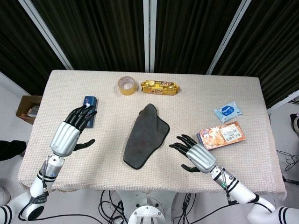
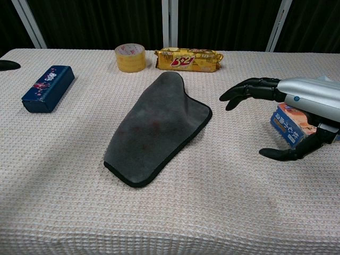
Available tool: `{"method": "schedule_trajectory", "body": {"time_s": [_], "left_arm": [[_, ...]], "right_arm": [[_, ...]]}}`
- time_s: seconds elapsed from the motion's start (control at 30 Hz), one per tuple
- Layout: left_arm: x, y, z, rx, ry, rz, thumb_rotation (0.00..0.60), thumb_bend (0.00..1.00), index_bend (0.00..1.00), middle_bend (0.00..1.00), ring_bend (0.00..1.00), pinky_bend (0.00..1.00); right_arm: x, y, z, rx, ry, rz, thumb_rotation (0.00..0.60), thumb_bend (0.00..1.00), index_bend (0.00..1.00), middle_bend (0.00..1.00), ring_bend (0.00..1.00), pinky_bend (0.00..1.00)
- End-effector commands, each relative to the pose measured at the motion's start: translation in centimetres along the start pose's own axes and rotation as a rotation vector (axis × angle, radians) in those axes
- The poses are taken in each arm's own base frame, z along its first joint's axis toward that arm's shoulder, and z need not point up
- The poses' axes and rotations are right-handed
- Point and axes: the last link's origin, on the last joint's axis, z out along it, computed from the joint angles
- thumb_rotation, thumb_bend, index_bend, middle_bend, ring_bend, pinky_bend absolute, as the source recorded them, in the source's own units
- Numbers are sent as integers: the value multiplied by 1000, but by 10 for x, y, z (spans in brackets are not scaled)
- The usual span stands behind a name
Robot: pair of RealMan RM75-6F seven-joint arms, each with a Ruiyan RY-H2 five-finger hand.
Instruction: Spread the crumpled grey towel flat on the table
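Observation:
The grey towel (image 1: 145,136) (image 2: 158,127) lies in the middle of the table, folded over into a long tapered shape with a dark hem, its narrow end pointing to the far side. My left hand (image 1: 74,128) hovers to the towel's left, fingers spread, holding nothing; the chest view shows only a fingertip of it. My right hand (image 1: 194,153) (image 2: 289,109) hangs to the towel's right with fingers apart and empty, a short gap from the cloth's edge.
A blue box (image 1: 90,110) (image 2: 48,87) lies under my left fingertips. A tape roll (image 1: 126,85) (image 2: 130,57) and a yellow biscuit pack (image 1: 160,87) (image 2: 188,59) sit at the back. An orange packet (image 1: 221,135) (image 2: 291,123) and a wipes pack (image 1: 228,111) lie at right.

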Motion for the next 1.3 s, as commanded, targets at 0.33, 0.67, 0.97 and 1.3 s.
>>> {"method": "schedule_trajectory", "body": {"time_s": [0.33, 0.67, 0.97, 1.3], "left_arm": [[2, -1, -4, 7, -1, 9, 600, 0, 119, 70, 79, 171], [8, -5, -19, 34, 0, 15, 600, 0, 119, 70, 79, 171], [11, -17, -34, 73, 9, 9, 600, 0, 119, 70, 79, 171], [11, -27, -44, 98, 14, -10, 600, 0, 119, 70, 79, 171]], "right_arm": [[-10, -18, 16, 83, -29, 15, 600, 222, 191, 208, 0, 0], [-46, -61, 68, 167, -50, -4, 600, 176, 309, 203, 0, 0], [-78, -82, 101, 164, -26, -30, 600, 181, 423, 201, 0, 0], [-97, -92, 120, 154, -5, -77, 600, 195, 436, 202, 0, 0]]}}
